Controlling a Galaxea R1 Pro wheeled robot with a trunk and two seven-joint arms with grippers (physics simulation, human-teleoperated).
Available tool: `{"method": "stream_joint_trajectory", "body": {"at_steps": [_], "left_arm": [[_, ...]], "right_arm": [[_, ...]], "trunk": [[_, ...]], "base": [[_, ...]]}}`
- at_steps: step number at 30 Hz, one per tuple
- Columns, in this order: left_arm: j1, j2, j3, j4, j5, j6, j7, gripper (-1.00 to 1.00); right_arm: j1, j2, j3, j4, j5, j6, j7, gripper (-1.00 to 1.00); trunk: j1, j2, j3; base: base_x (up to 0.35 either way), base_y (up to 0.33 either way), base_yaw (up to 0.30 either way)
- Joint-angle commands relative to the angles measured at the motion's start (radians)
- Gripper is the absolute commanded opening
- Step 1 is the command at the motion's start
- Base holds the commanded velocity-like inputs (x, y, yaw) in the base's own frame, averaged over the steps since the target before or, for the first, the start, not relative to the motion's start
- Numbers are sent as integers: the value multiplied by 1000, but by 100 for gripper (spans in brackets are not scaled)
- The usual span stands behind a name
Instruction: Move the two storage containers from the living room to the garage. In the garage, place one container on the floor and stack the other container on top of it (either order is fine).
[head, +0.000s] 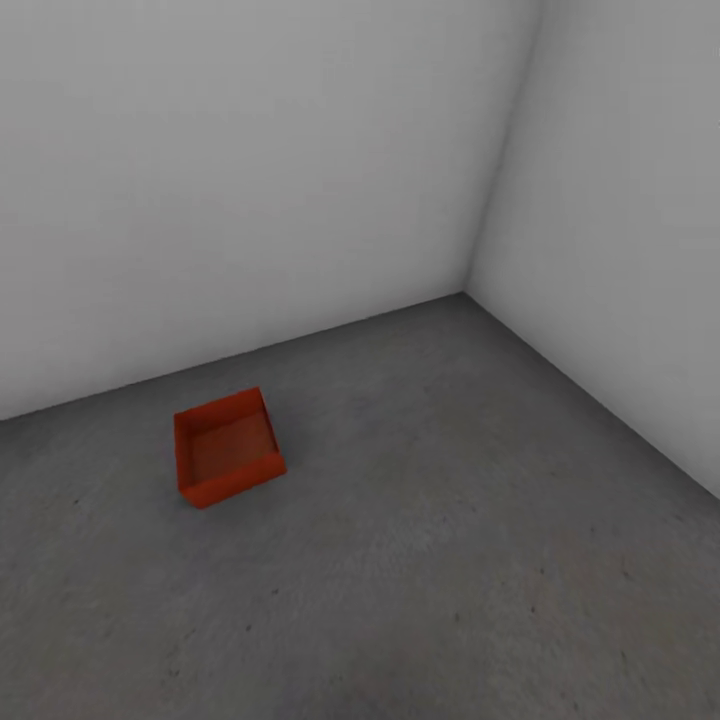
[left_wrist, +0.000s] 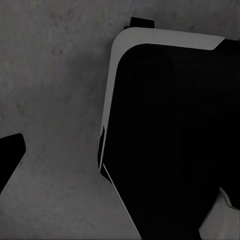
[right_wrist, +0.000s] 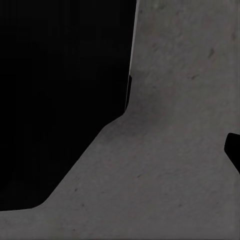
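Note:
One red-orange storage container (head: 228, 447) stands upright and empty on the dark grey concrete floor (head: 450, 560) of the garage, close to the white back wall and left of centre in the head view. In the left wrist view, one dark fingertip (left_wrist: 11, 152) of my left gripper (left_wrist: 120, 160) shows at the picture's edge over bare floor. The right wrist view has one dark fingertip (right_wrist: 233, 150) of my right gripper (right_wrist: 120, 150) at its edge. Each finger sits far out to the side, and neither gripper holds anything.
Two plain white walls (head: 250, 170) meet in a corner (head: 468, 285) at the back right. My own black and white base (left_wrist: 170, 130) takes up much of both wrist views. Bare concrete stretches right of and in front of the container.

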Motion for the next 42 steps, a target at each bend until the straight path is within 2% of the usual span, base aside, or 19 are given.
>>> {"method": "stream_joint_trajectory", "body": {"at_steps": [1,42], "left_arm": [[0,0,-9,1,9,-3,0,100],[-1,0,-9,1,9,-3,0,100]], "right_arm": [[-1,0,8,3,0,-5,-5,100],[-1,9,3,2,-9,-18,-4,100]], "trunk": [[0,-1,1],[0,-1,66]], "base": [[0,0,0],[0,0,12]]}}
